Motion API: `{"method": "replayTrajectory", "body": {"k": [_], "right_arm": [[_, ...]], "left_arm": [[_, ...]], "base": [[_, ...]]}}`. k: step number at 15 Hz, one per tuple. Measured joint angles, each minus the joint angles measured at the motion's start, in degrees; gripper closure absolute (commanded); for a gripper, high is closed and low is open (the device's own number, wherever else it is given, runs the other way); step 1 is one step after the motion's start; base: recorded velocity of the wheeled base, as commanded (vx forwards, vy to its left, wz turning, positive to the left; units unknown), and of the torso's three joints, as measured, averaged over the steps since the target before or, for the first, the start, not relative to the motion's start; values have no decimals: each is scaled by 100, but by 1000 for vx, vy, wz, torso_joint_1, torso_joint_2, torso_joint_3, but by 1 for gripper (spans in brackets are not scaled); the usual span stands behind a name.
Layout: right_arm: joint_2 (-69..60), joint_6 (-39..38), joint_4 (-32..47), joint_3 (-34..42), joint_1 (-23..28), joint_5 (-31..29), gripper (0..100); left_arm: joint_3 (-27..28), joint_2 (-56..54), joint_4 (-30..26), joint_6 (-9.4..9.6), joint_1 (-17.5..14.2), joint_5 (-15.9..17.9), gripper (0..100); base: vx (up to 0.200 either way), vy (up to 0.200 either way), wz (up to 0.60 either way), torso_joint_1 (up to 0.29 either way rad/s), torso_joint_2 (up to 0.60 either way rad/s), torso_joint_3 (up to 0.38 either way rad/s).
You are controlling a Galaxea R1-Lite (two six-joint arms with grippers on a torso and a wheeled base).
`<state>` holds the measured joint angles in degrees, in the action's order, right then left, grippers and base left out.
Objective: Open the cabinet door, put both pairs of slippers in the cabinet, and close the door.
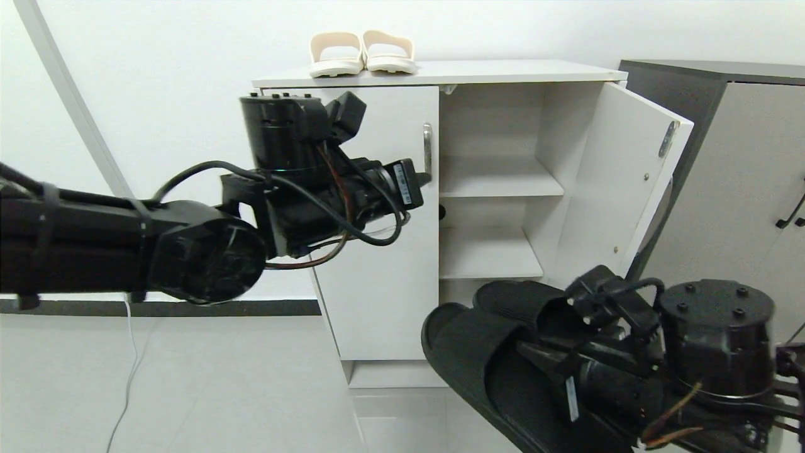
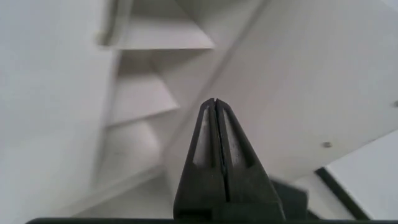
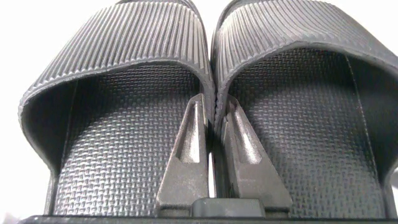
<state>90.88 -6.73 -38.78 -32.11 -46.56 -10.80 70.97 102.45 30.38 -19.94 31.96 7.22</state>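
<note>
black slippers (image 3: 124,68): probably light, bendy ribbed rubber.
right gripper (image 3: 211,104): fingers pinch both adjoining strap edges.
left gripper (image 2: 214,107): fingers pressed together, empty.

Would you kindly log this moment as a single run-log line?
cabinet door: open | black slippers: clamped in right gripper, before cabinet | beige slippers: on cabinet top | left gripper: shut, empty, at opening

Black slippers (image 3: 143,68), seemingly tight in jaws
</note>
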Motion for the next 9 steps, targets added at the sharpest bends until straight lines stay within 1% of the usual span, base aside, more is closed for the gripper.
{"method": "replayTrajectory", "body": {"k": [1,2,3,5,6,7,8,9], "right_arm": [[276,-219,-2,-341,-38,-428,100],[578,-375,-9,-662,-74,-870,100],[853,-457,-2,-956,-107,-1232,100],[1347,-521,2,-1496,-165,-2029,100],[1537,-528,11,-1738,-200,-2344,100],[1690,-530,2,-1959,-223,-2622,100],[1852,-530,0,-2138,-230,-2831,100],[1987,-532,-2,-2269,-228,-2957,100]], "left_arm": [[-260,-322,-55,167,-110,-163,100],[-542,-708,-172,304,-239,-421,100],[-827,-1084,-361,389,-355,-749,100],[-1462,-1869,-774,489,-542,-1501,100],[-1814,-2260,-873,541,-619,-1814,100],[-2203,-2621,-961,627,-750,-2057,100],[-2616,-3045,-991,766,-1000,-2215,100],[-3007,-3449,-1011,900,-1286,-2300,100]], "base": [[0,0,0,0,0,0],[0,0,0,0,0,0],[0,0,0,0,0,0],[0,0,0,0,0,0],[0,0,0,0,0,0],[0,0,0,0,0,0],[0,0,0,0,0,0],[0,0,0,0,0,0]]}}
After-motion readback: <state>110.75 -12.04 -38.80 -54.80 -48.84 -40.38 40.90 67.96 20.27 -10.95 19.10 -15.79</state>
